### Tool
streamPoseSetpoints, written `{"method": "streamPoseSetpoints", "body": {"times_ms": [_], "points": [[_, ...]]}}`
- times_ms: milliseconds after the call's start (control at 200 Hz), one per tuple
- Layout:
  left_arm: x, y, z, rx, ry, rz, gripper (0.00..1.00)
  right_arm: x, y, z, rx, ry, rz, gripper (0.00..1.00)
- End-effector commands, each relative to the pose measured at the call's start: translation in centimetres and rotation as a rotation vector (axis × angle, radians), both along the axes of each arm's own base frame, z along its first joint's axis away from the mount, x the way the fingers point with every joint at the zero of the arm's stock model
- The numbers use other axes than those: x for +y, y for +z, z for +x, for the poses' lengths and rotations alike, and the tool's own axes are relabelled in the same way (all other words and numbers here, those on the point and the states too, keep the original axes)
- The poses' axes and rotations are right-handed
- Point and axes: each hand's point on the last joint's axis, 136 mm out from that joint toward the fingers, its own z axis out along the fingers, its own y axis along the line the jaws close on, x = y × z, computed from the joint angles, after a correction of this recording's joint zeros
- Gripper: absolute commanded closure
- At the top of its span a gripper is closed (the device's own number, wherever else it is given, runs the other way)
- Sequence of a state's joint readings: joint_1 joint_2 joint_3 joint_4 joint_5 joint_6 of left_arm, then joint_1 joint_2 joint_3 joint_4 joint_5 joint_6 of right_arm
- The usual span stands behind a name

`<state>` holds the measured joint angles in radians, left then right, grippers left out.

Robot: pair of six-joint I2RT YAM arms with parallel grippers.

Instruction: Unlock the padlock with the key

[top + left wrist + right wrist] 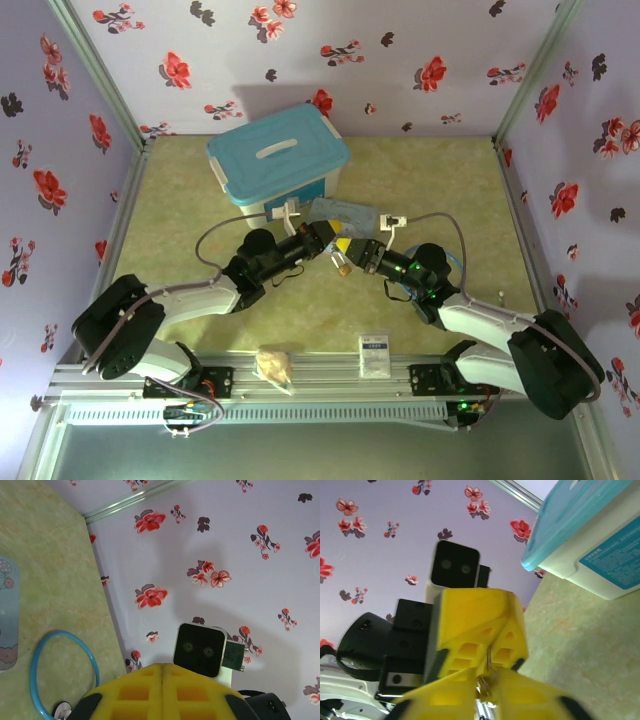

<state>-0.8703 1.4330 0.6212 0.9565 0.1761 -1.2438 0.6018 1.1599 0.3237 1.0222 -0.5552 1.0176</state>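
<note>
Top external view: the left gripper (333, 242) and the right gripper (358, 252) meet tip to tip just in front of the blue-lidded storage box (278, 155), off its front right corner. The padlock (343, 264), a small brass speck, hangs right at that meeting point, on the side away from the box. A pale blue tin (345, 212) lies between the box and the grippers. A tan bag (275, 366) and a white packet (375, 355) rest well apart from the box, by the near rail.

Left wrist view: the yellow fingers (135, 692) are pressed together along a single seam with no gap; what they pinch is hidden here. A blue stethoscope tube (35, 670) loops on the table beside them.

Right wrist view: this arm's own fingers (530, 700) are slightly open beside a small brass bit, the padlock, at the bottom centre. The left gripper's clamped fingers face it, and a thin grey sliver, apparently the key (489, 656), runs from their seam down to the padlock. The box stands at the upper right.
</note>
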Motion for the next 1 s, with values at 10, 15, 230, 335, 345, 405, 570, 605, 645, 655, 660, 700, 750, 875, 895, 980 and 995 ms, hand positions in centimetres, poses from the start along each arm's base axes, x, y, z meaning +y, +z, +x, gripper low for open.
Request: {"method": "streamPoseSetpoints", "body": {"times_ms": [10,15,230,335,345,405,570,605,645,655,660,700,750,875,895,980,995], "points": [[0.5,1.9,0.0,-0.038,0.016,-0.025,1.00,-0.7,0.9,0.2,-0.046,-0.037,0.018,0.51],[0.5,2.0,0.0,-0.039,0.017,-0.025,1.00,-0.8,0.9,0.2,-0.047,-0.038,0.018,0.51],[0.9,2.8,0.1,-0.061,0.031,-0.031,1.00,-1.3,1.4,0.1,-0.050,-0.055,0.039,0.49],[0.7,2.7,0.2,-0.059,0.026,-0.027,1.00,-1.1,1.8,0.0,-0.055,-0.036,0.067,0.50],[0.7,2.7,0.2,-0.058,0.025,-0.027,1.00,-1.0,2.0,0.0,-0.058,-0.033,0.072,0.50],[0.6,2.5,0.2,-0.052,0.022,-0.029,1.00,-0.8,2.3,-0.1,-0.062,-0.018,0.088,0.54],[0.6,2.5,0.4,-0.046,0.029,-0.046,1.00,-0.3,2.5,-0.2,-0.061,0.014,0.123,0.67],[0.6,2.6,0.4,-0.047,0.030,-0.049,1.00,-0.2,2.5,-0.2,-0.059,0.017,0.126,0.70],[0.6,2.7,0.4,-0.047,0.029,-0.049,1.00,-0.2,2.4,-0.2,-0.059,0.016,0.128,0.75],[0.6,2.7,0.5,-0.047,0.030,-0.049,1.00,-0.2,2.4,-0.2,-0.059,0.017,0.129,0.75],[0.6,2.7,0.5,-0.047,0.030,-0.048,1.00,-0.2,2.3,-0.2,-0.057,0.016,0.129,0.75],[0.5,2.8,0.5,-0.049,0.030,-0.050,1.00,-0.3,2.2,-0.1,-0.057,0.012,0.129,0.78],[0.5,2.5,0.5,-0.045,0.030,-0.044,1.00,-0.3,2.1,-0.1,-0.056,0.007,0.123,0.79],[0.6,2.2,0.5,-0.032,0.029,-0.047,1.00,-0.5,1.9,-0.1,-0.059,-0.004,0.111,0.87],[0.6,2.1,0.5,-0.031,0.030,-0.049,1.00,-0.5,1.9,-0.1,-0.058,-0.004,0.109,0.88],[0.6,1.8,0.5,-0.024,0.034,-0.047,1.00,-0.5,2.0,-0.2,-0.061,-0.001,0.106,0.90],[0.7,1.8,0.5,-0.023,0.036,-0.047,1.00,-0.5,2.0,-0.2,-0.060,-0.001,0.105,0.91]]}}
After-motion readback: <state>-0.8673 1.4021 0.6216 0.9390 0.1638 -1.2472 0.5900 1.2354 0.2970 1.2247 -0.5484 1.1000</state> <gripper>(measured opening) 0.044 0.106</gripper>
